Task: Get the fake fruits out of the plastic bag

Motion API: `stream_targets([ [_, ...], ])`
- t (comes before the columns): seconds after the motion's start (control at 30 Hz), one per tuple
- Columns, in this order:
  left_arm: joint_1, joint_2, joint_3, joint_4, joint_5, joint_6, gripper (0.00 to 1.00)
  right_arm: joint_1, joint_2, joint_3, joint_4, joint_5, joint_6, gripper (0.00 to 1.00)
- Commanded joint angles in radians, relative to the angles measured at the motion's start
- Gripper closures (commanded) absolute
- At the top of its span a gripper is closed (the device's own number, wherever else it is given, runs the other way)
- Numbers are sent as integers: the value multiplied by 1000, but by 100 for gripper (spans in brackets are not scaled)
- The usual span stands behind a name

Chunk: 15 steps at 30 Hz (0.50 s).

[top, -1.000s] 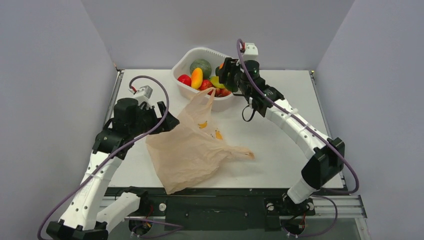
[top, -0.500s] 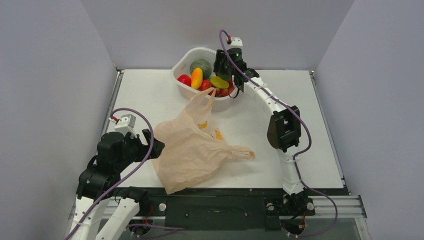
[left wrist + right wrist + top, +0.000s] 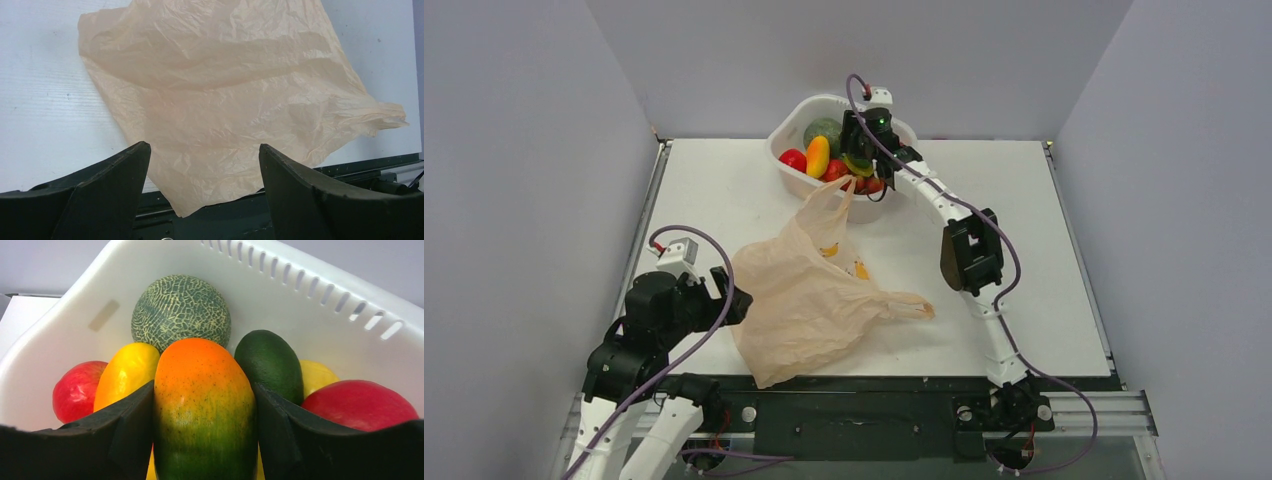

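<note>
The peach-orange plastic bag [image 3: 809, 295] lies crumpled and flat on the table, and no fruit shows through it. It fills the left wrist view [image 3: 225, 90]. My left gripper [image 3: 729, 300] is open and empty just left of the bag, jaws wide [image 3: 205, 150]. My right gripper [image 3: 857, 160] is shut on an orange-to-green oval fruit [image 3: 202, 410] and holds it over the white tub [image 3: 796, 112]. In the tub lie a yellow-orange oval [image 3: 125, 372], red pieces [image 3: 75, 390] [image 3: 360, 402], a dark green fruit [image 3: 270, 362] and a yellow one [image 3: 315, 375].
A round netted green melon [image 3: 180, 310] sits at the tub's back; it also shows in the top view [image 3: 824, 132]. The tub's slotted wall [image 3: 300, 315] rises behind the fruits. The bag's near corner overhangs the black front rail [image 3: 350, 165]. Grey walls enclose the table.
My right arm has swung left and lower over the tub with the fruit in its jaws. My left arm has pulled back toward the near-left, away from the bag, which stays put.
</note>
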Motion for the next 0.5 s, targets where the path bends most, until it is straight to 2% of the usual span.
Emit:
stream_targets([
  [0.0,6,16,-5,38,1,12,23,47,-1,65,88,53,-35,46],
  [0.2,5,4,-11,43,2,8,23,79,29,105,90,130,-96,21],
  [0.33,6,10,-13,44,15,11,23,84,38,135,74,151,-100,14],
  [0.47,5,12,-15,49,17,14,23,99,-2,122,47,174,-116,13],
])
